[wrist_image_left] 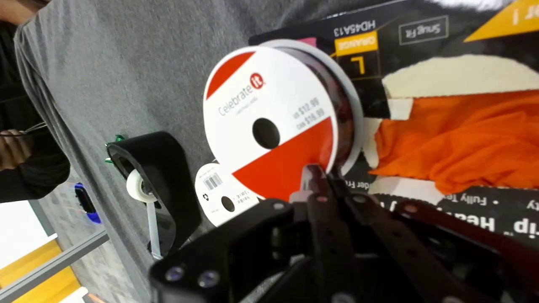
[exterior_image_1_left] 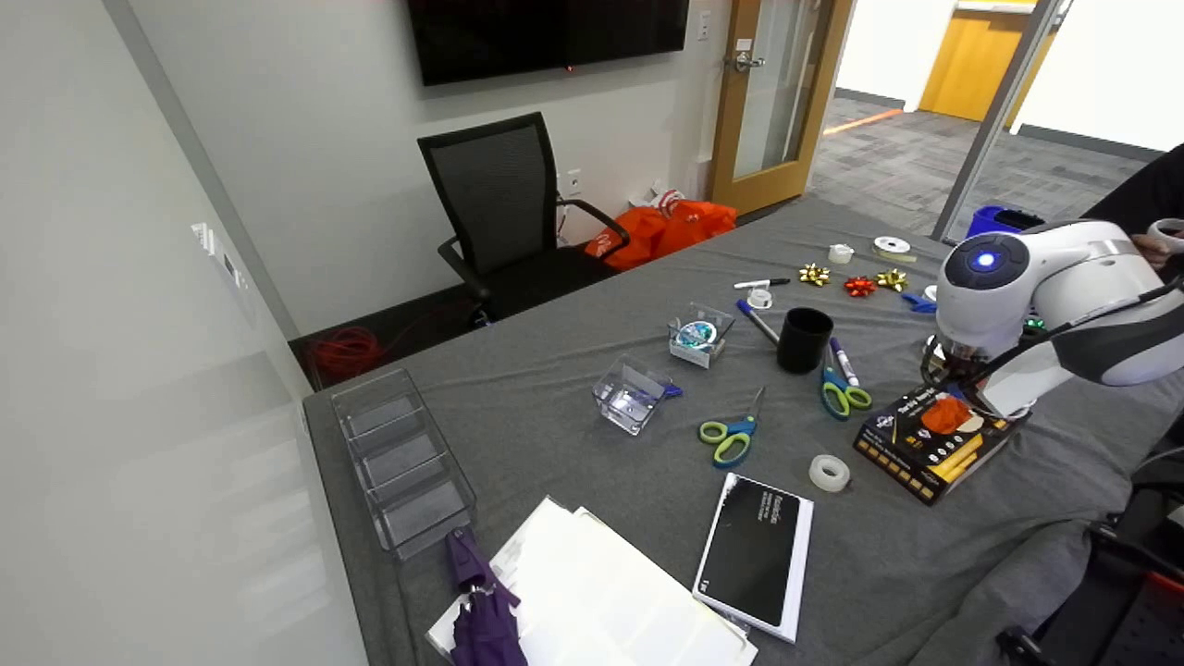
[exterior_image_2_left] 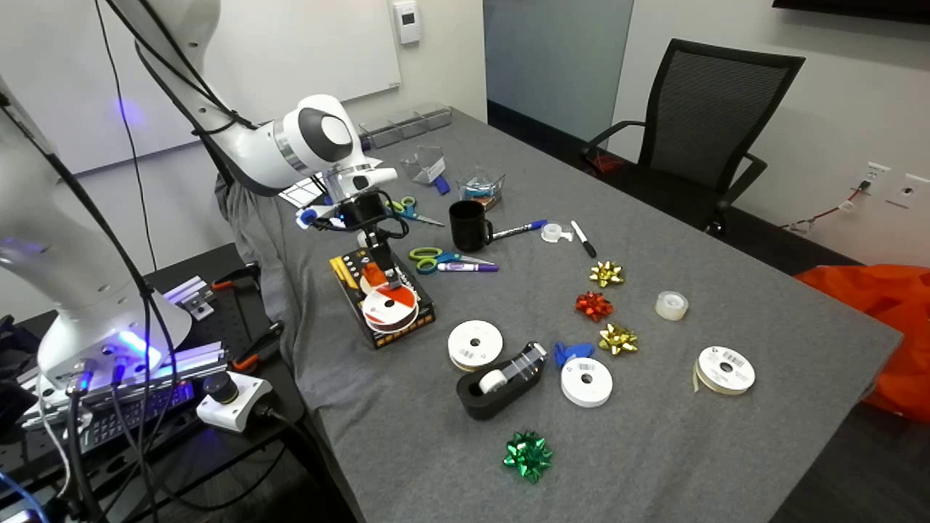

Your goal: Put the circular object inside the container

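A ribbon spool [exterior_image_2_left: 390, 308] with a white and red face is at my gripper [exterior_image_2_left: 393, 279]. In the wrist view the spool [wrist_image_left: 269, 94] is tilted, and my gripper [wrist_image_left: 325, 170] is shut on its near rim, one finger over the red face and one behind that flange. The spool is over one end of the black glove box [exterior_image_1_left: 911, 462]; I cannot tell if they touch. In an exterior view the arm hides the spool. A clear open container [exterior_image_1_left: 632, 396] stands empty mid-table. Another clear container [exterior_image_1_left: 700, 350] holds round teal items. I cannot tell which container is meant.
Orange glove material [wrist_image_left: 459, 143] sticks out of the box. A black mug [exterior_image_1_left: 803, 342], scissors [exterior_image_1_left: 731, 435], a black tape dispenser [exterior_image_2_left: 501, 381] and white spools [exterior_image_2_left: 475, 344] stand around. A long divided clear tray [exterior_image_1_left: 404, 462] lies at the table's far end.
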`<action>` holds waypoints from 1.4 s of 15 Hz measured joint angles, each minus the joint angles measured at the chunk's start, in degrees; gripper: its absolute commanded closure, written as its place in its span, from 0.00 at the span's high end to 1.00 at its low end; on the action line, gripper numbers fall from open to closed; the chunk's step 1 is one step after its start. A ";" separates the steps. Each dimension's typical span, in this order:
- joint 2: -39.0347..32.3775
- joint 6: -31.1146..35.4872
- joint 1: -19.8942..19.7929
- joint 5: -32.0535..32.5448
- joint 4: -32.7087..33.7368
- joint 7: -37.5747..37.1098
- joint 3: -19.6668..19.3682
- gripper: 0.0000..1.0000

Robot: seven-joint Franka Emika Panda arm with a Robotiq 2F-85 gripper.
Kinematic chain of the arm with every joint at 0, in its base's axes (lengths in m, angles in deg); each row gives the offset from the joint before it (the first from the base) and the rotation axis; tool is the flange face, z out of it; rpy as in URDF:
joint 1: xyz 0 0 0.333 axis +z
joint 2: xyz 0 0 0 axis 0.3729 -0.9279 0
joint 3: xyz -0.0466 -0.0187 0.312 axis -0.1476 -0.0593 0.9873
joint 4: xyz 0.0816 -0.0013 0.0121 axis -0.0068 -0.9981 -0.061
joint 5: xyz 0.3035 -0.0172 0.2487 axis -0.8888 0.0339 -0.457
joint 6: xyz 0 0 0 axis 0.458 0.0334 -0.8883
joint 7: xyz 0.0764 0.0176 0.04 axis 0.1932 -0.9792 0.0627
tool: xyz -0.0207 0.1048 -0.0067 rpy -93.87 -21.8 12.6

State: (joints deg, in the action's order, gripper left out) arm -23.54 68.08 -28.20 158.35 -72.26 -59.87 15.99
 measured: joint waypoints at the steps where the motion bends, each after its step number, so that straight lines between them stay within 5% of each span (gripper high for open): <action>1: 0.03 -0.04 0.00 -0.10 0.01 0.01 0.00 0.01; 9: 4.04 -1.02 0.72 -10.16 -0.14 8.76 0.93 0.01; 21: 12.59 -8.49 9.67 -44.66 8.69 12.80 8.47 0.01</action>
State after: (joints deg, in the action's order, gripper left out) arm -10.95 59.59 -18.53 113.69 -63.58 -47.07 24.46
